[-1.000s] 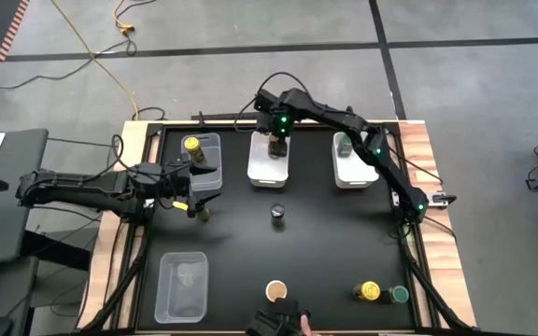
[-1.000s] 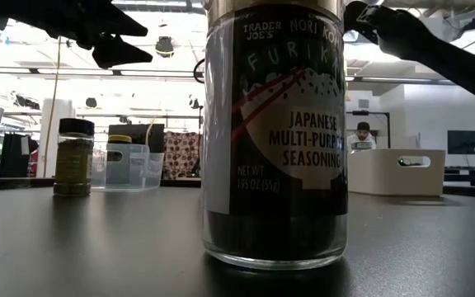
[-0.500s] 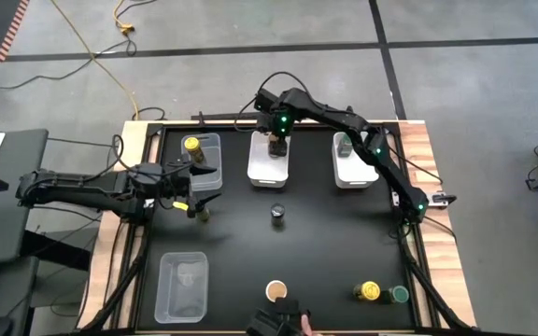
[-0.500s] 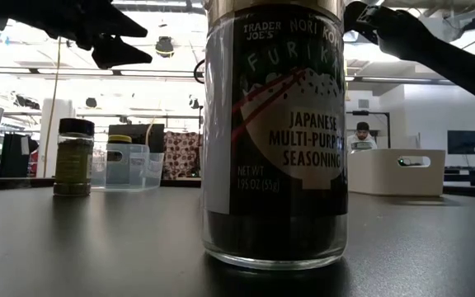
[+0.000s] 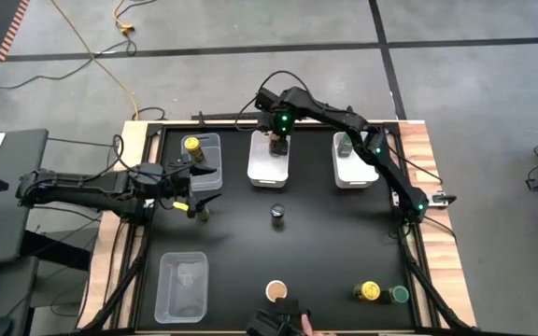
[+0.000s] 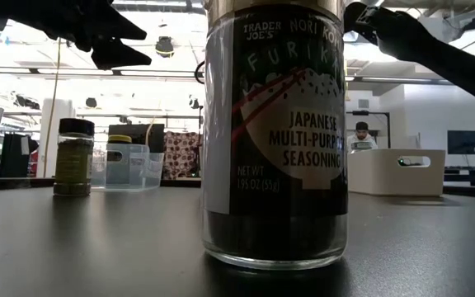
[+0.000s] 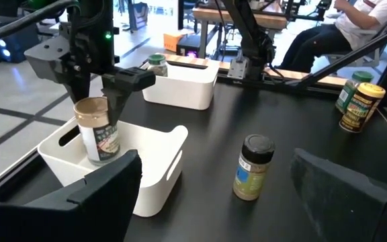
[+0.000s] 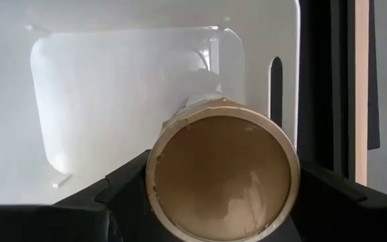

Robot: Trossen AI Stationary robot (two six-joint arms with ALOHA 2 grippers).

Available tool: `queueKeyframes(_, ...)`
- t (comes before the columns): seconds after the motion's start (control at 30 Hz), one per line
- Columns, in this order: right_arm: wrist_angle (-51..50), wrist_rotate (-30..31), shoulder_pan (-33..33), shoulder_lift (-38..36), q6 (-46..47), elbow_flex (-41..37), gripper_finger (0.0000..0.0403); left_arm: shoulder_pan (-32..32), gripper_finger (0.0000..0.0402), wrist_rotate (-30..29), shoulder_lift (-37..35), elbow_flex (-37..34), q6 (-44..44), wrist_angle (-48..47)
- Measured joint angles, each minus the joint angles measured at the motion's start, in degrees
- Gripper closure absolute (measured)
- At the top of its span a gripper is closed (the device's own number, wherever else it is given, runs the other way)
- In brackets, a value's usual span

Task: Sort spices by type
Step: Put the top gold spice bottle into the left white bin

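Nothing has shifted in the last second, so you are at a pause with the jar still held, not yet released. Starting at the worktop's left edge, your left end effector hovers with its fingers spread wide and empty, beside the clear bin holding a yellow-topped jar. At the middle of the far edge, your right end effector is clamped on the tan-topped jar, lowered inside the middle white bin. That jar stands upright, long axis vertical, cap facing up toward the wrist camera. Near the worktop's centre a dark-topped jar waits, unsorted; more jars sit by the near right corner.
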Motion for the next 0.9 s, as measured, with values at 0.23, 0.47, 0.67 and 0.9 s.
queueKeyframes(0.23,-0.3,0.0,0.0,0.0,-0.6,0.0,0.009,0.0,0.0039,0.0,0.0,0.0,0.0,0.0)
queueKeyframes(0.47,-0.1,0.0,0.0,0.0,-0.3,0.0,0.009,0.0,0.0039,0.0,0.0,0.0,0.0,0.0)
queueKeyframes(0.67,-0.1,0.0,0.0,0.0,-0.6,0.0,0.009,0.0,0.0039,0.0,0.0,0.0,0.0,0.0)
queueKeyframes(0.9,-0.1,-0.1,0.0,0.0,-0.6,0.0,0.009,0.0,0.0039,0.0,0.0,0.0,0.0,0.0)
